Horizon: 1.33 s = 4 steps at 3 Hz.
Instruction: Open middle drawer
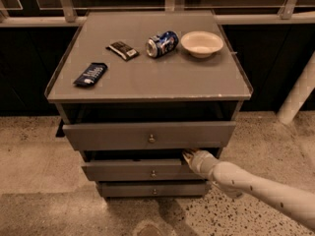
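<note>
Below the counter's (147,85) front edge, toward its right corner, the robot's tool (189,155) sits in the dark gap under the top drawer (113,135), at the upper right end of the middle drawer (123,171). Its white arm (256,186) slants in from the lower right. Whether the tool is apart, together or clamped on the drawer's edge cannot be told, since the tip is tucked beneath the drawer above.

The middle drawer lies between two like grey fronts, its small round knob (153,173) untouched at centre. Its front stands slightly forward of the bottom drawer (128,189) and well behind the top one (which juts out farthest of the three).

By this showing the job is barely begun. The tool has reached the drawer by its top edge rather than its knob, and the drawer looks out by a sliver at most. The main pull toward the camera is left to do.

On the counter, a blue soda can (162,44) lies on its side near the far edge beside a white bowl (202,44) toward the far right corner. A dark wrapper (123,50) rests left of the can, and a blue snack packet (91,74) lies near the left edge.
</note>
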### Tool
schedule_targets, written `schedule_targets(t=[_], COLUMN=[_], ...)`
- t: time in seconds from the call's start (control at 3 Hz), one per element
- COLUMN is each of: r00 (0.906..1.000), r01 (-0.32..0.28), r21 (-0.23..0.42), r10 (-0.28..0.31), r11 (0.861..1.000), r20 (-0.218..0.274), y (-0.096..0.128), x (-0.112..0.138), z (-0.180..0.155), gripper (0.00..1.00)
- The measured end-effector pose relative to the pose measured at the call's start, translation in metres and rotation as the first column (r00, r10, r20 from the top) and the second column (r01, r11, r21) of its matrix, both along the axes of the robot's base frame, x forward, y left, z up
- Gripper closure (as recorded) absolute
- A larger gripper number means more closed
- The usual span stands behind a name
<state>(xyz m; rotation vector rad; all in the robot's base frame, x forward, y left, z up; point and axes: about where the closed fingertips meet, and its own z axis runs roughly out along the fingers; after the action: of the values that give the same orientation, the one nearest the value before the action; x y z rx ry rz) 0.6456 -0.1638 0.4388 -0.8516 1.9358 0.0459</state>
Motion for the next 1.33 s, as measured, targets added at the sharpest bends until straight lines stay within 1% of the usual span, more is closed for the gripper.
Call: schedule_targets(t=[0.33,0.67,1.0,1.33], r00=[0.9961,0.9960,0.9905,0.9723], r01=[-0.030,-0.030,-0.042,-0.082], r21=[0.015,0.015,0.027,0.054], r10=[0.031,0.031,0.045,0.092], r11=[0.999,0.999,0.999,0.995], r20=[-0.083,-0.084,-0.130,-0.215], y=[0.001,0.001,0.007,0.012], x=[-0.015,-0.015,-0.023,-0.046], z=[-0.007,-0.004,-0.004,-0.007], gripper=[1.00,1.00,1.00,1.00])
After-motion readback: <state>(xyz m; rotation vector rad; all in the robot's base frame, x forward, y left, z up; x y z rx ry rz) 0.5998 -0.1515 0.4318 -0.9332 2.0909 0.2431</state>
